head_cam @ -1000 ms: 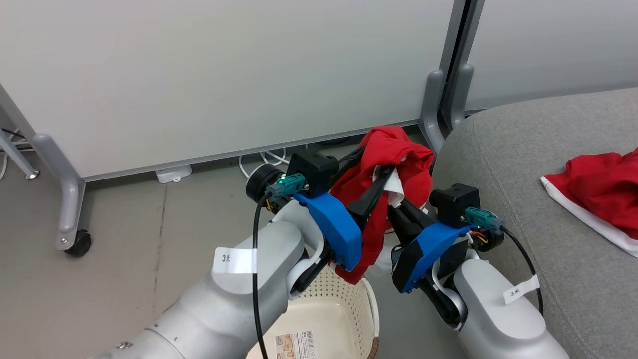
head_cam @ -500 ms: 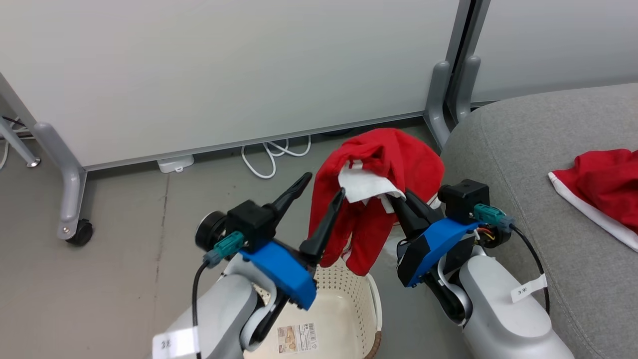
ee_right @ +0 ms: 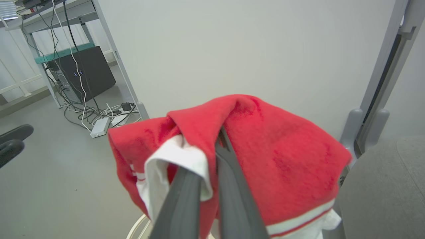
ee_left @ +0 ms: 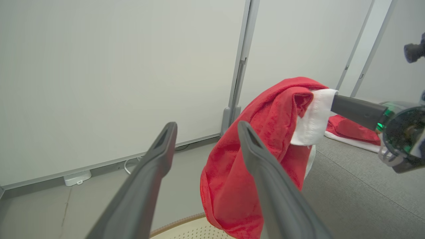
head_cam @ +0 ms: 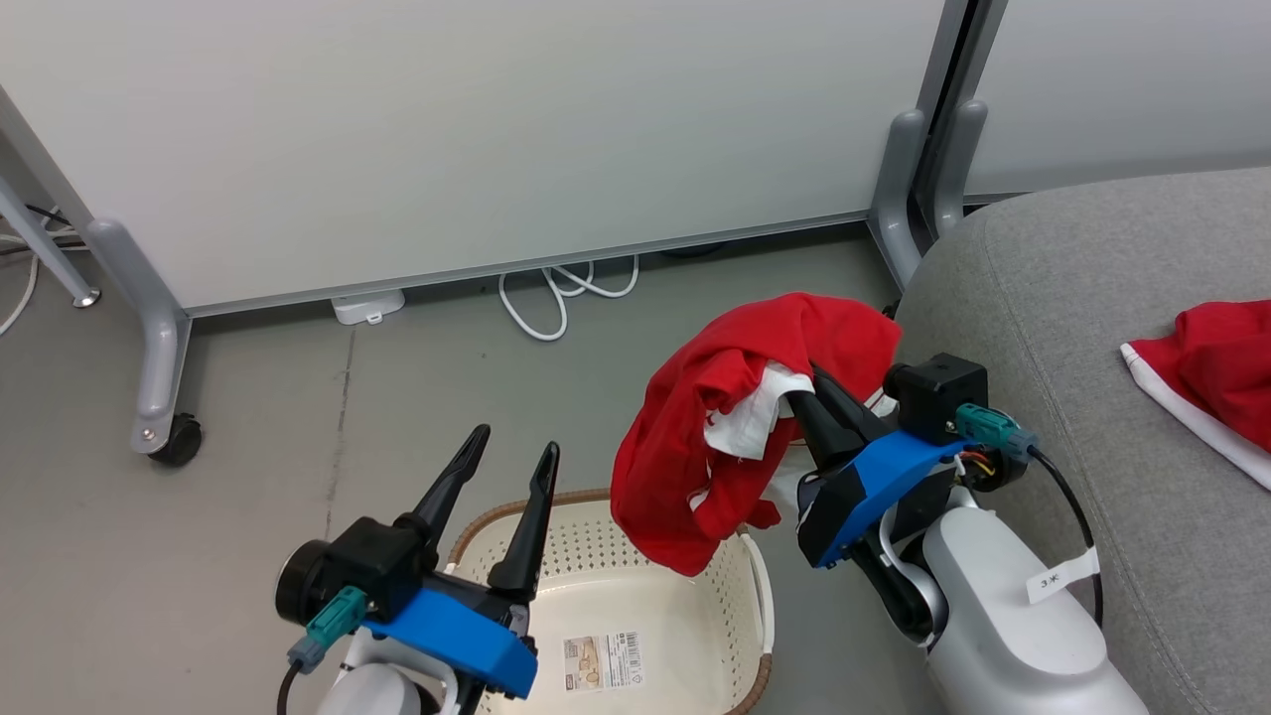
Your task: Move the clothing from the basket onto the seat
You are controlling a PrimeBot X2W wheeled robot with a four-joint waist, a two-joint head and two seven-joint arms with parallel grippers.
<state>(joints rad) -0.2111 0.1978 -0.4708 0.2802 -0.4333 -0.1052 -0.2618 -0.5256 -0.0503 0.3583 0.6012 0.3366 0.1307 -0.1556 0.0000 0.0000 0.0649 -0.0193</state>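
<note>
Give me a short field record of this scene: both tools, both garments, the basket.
Left tool: open, empty, beside cream-white perforated plastic basket
Right tool: shut on bright red fabric garment with white trim, lifted above basket
Second red garment: lying on large grey upholstered seat
Basket floor: label visible, no clothing seen

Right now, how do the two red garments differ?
Place: the held garment hangs in the air over the basket; the other garment lies on the seat.
Grip: the right gripper is shut on the held garment; nothing touches the other garment.
Both are red with white trim.
</note>
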